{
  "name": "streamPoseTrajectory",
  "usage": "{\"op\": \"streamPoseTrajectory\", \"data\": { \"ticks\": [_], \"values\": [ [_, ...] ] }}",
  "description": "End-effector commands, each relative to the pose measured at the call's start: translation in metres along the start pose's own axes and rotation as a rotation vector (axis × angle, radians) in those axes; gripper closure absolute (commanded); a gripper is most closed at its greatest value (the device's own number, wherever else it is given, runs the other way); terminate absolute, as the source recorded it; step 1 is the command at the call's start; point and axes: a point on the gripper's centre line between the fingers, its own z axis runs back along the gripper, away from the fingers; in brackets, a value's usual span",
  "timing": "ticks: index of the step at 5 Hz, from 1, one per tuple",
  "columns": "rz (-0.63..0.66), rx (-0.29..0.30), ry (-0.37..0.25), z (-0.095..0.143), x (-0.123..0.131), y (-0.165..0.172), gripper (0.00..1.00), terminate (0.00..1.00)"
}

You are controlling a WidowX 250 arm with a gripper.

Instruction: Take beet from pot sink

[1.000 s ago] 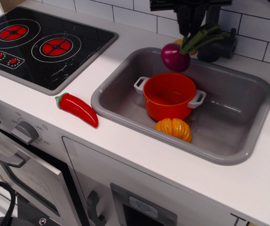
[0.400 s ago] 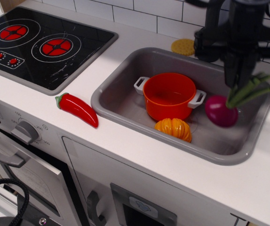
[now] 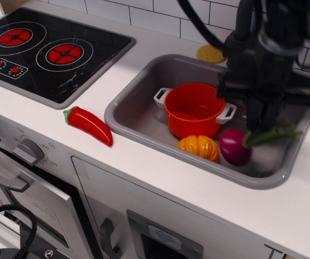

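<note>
Nearest the sink's front rim (image 3: 198,171), the beet (image 3: 234,146) hangs over the basin floor just beside the pumpkin (image 3: 200,148), bulb at nine o'clock, green stem pointing to three. Above that stem hangs the gripper (image 3: 264,125), fingers apparently pinched on the greens. Behind, at ten o'clock, the pot (image 3: 194,109) sits empty.

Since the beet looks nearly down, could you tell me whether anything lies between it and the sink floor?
Nothing visible does. The beet hangs low in the sink, right of the pumpkin and outside the pot; the gripper is at its green stem.
</note>
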Motion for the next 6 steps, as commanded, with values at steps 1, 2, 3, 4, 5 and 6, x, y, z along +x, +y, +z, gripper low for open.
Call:
{"op": "streamPoseTrajectory", "data": {
  "ticks": [1,2,3,4,5,6],
  "values": [
    [0.008,-0.018,0.003,0.008,-0.002,0.005,0.00,0.00],
    [0.018,-0.032,0.006,0.018,-0.003,0.006,0.00,0.00],
    [0.036,-0.055,0.013,0.027,0.000,0.008,0.00,0.00],
    [0.014,-0.069,-0.010,0.038,0.006,0.012,0.00,0.00],
    [0.014,-0.069,-0.010,0.038,0.006,0.012,0.00,0.00],
    [0.014,-0.069,-0.010,0.038,0.006,0.012,0.00,1.00]
  ]
}}
